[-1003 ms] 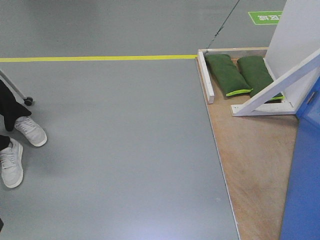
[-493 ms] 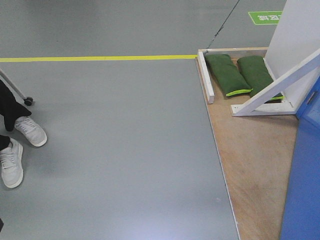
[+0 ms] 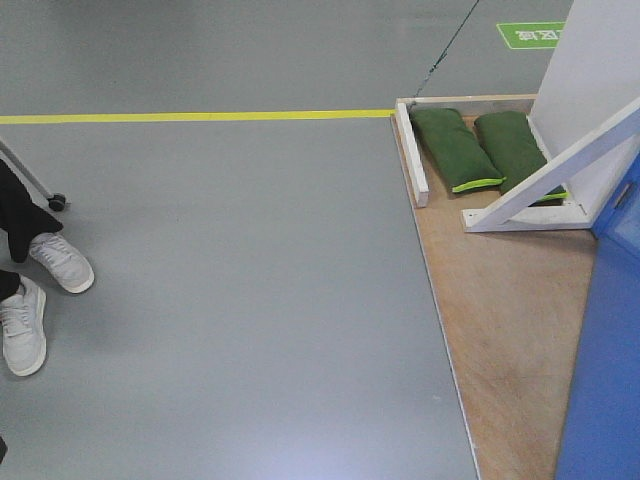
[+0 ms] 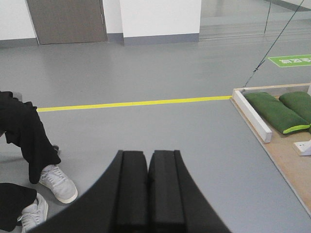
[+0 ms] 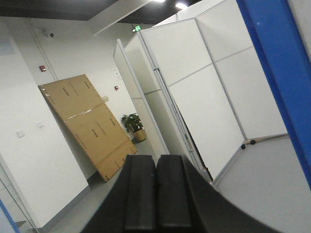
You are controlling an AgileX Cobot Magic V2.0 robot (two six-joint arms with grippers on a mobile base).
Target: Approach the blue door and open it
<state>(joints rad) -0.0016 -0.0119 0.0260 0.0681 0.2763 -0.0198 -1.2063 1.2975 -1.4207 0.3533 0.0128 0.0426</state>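
The blue door (image 3: 608, 350) shows as a tall glossy blue panel at the right edge of the front view, standing on a wooden base (image 3: 510, 310). Its blue edge (image 5: 279, 63) also runs down the right side of the right wrist view. No handle or lock is in view. My left gripper (image 4: 147, 158) is shut with nothing in it, pointing over grey floor. My right gripper (image 5: 156, 162) is also shut and empty, tilted up toward white partitions.
A person's legs and white sneakers (image 3: 35, 300) are at the left. A white triangular brace (image 3: 560, 175) and two green sandbags (image 3: 480, 145) sit on the wooden base. A yellow floor line (image 3: 200, 116) crosses ahead. A cardboard sheet (image 5: 87, 121) leans on the far wall.
The blue door has moved very slightly; it takes up a touch more of the lower right corner. Both grippers stay shut.
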